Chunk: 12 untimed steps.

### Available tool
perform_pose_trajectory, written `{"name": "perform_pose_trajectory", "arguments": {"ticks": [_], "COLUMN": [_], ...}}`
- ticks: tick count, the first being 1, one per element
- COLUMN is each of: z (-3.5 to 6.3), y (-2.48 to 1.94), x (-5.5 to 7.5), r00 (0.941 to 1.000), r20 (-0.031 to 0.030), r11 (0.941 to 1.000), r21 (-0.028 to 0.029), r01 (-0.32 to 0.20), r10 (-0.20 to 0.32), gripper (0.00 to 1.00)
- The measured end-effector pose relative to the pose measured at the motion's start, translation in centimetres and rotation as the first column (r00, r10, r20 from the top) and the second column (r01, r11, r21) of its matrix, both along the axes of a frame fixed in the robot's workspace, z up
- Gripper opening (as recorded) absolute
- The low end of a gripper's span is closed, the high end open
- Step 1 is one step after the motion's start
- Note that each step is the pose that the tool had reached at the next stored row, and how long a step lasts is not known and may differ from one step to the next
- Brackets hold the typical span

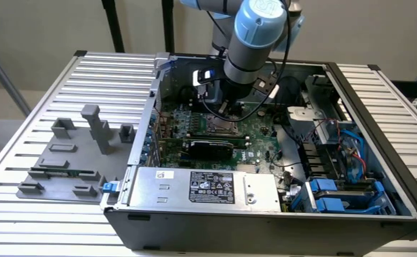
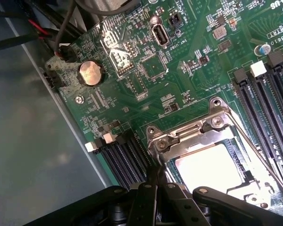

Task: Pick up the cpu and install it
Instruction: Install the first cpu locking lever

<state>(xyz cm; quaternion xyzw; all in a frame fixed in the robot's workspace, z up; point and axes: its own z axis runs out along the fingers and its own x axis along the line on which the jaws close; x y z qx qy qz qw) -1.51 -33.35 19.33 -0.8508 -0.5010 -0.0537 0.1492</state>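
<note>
The socket frame (image 2: 193, 136) rings the cpu (image 2: 207, 165) closely. Memory slots (image 2: 120, 160) flank it on both sides. Cables (image 1: 283, 88) hang beside the arm (image 1: 255, 37).

Even, soft room light. Strong white glare washes out the cpu (image 2: 210, 165) just beyond the gripper (image 2: 153, 197); the nearby case wall is blurred.

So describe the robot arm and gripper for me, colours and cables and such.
The arm is a silver-grey tube with a light blue rounded joint cap bearing white lettering. Black cables run down beside it. The gripper is black, with jointed linkage bars and visible bolts, seen in the wrist view.
</note>
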Motion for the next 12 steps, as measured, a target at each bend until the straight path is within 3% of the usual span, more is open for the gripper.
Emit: {"name": "perform_pose_trajectory", "arguments": {"ticks": [12], "z": [-0.05], "y": [-0.03], "x": [0.17], "r00": [1.0000], "r20": [0.0001], "r11": [1.0000], "r21": [0.0011], "r01": [-0.001], "r10": [0.001], "gripper": [0.11]}}
